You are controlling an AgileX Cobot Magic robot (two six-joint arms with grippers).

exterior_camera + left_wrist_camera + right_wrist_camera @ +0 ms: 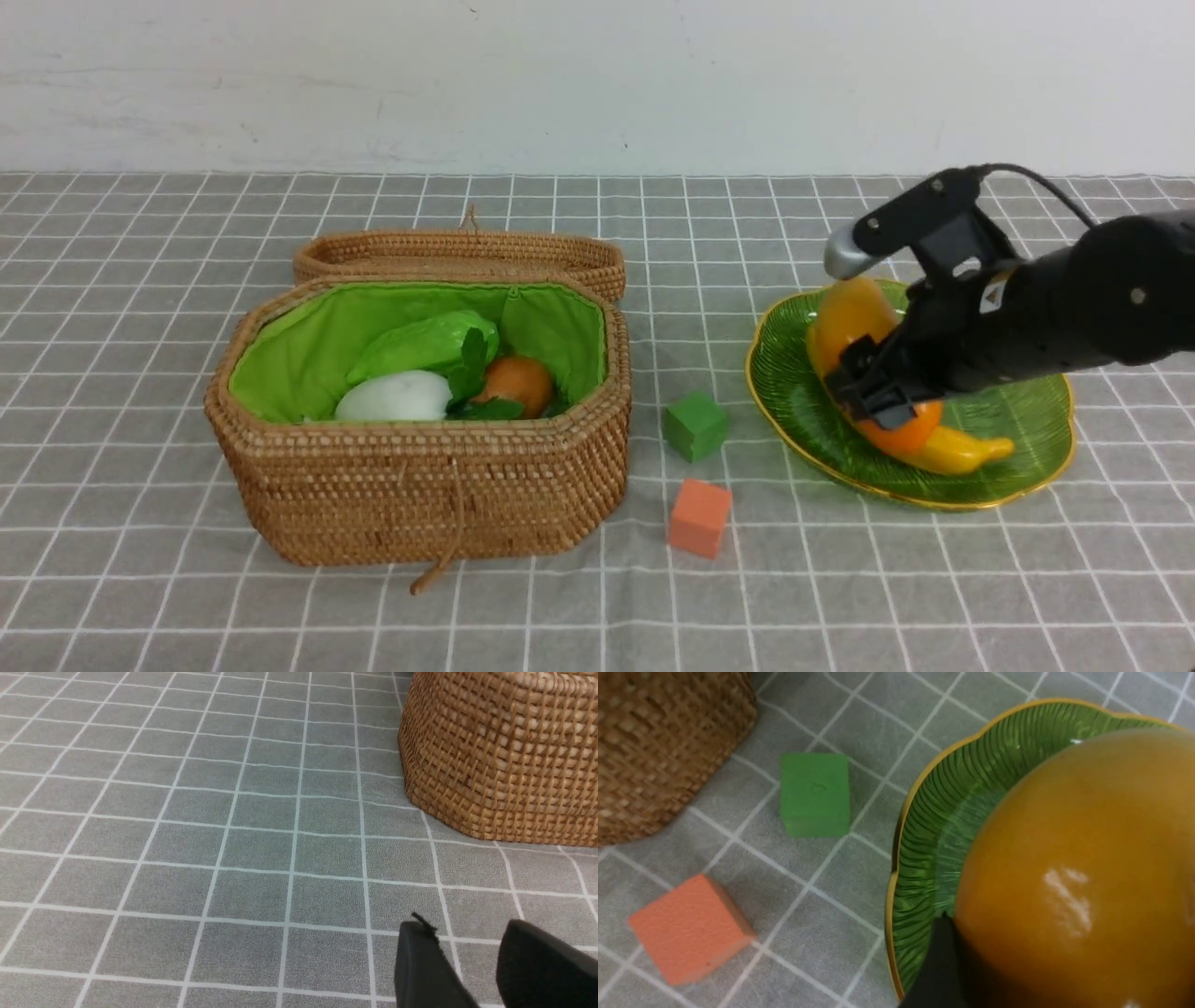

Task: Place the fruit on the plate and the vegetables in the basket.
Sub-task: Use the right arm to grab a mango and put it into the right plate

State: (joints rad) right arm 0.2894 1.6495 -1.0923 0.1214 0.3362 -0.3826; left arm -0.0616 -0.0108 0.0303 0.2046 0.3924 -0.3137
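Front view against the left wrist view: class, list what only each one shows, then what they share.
Only the front view: the basket's inside with white radish, green gourd and potato, the green cube, orange cube, and the right pincer at the mango over the banana on the plate.
Only the left wrist view: the left pincer, empty.
Both: the basket wall and checked cloth.
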